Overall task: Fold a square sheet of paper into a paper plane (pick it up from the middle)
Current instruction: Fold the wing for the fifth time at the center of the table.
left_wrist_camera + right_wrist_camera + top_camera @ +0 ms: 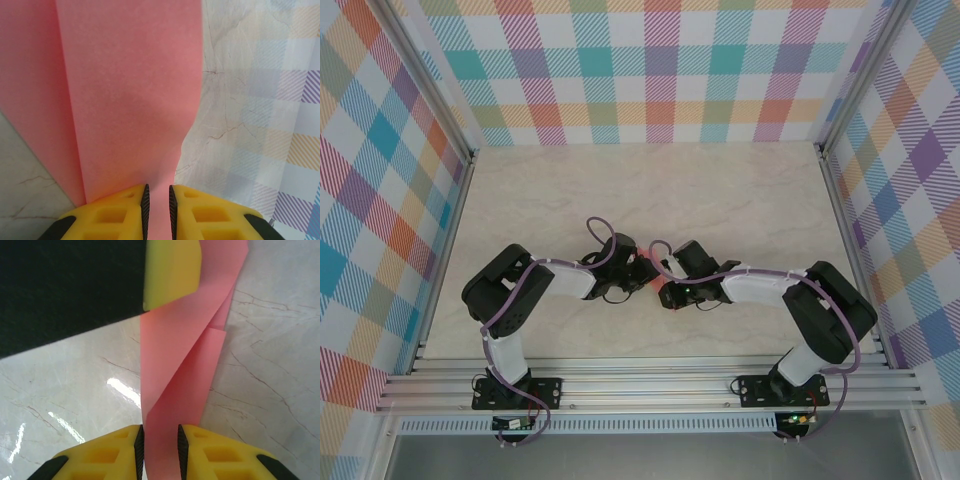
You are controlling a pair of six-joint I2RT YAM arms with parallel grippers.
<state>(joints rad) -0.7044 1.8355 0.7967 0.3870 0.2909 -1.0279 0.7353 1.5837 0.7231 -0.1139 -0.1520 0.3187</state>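
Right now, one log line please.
pink paper: folded strip | left gripper: paper between jaws, grip unclear | right gripper: paper between jaws, grip unclear

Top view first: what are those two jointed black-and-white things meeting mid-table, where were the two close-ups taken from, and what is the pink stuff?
Those are two robot arms, the left arm and the right arm. They are bolted at the near edge of a marble-look table and filmed from above and behind. The close-ups come from a camera on each wrist. The yellow pieces at the bottom of them are the left gripper and the right gripper. The pink stuff is a paper, already creased and partly folded over the table. It runs into the gap at each gripper's tips, where the jaws stand slightly apart. I cannot tell whether either gripper actually pinches it.
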